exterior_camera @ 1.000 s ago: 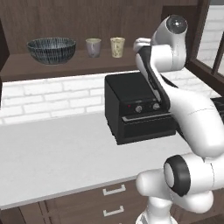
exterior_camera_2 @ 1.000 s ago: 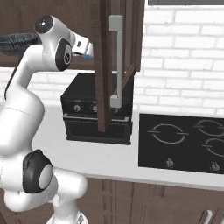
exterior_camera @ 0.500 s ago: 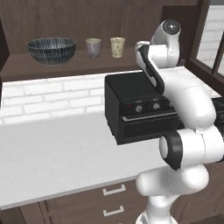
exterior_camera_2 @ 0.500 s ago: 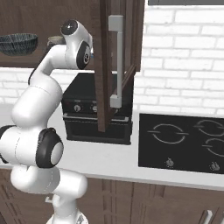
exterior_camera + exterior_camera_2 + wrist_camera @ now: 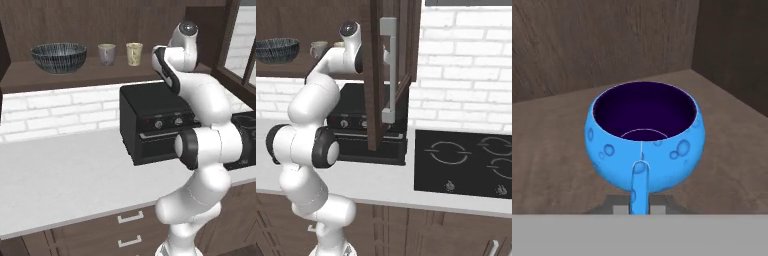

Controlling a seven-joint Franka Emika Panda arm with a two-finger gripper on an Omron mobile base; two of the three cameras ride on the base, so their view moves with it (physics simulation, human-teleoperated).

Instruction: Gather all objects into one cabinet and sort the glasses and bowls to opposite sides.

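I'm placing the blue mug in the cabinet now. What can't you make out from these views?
- Gripper fingertips: hand view, covered by the blue mug.
- Whether the mug touches the shelf: hand view, its base is cut off at the bottom.
- Beige cup: right base view, behind the arm.

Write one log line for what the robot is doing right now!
gripper: shut on blue mug | place: over shelf, near cabinet's back corner | shelf also has: dark bowl, grey cup, beige cup | door: open
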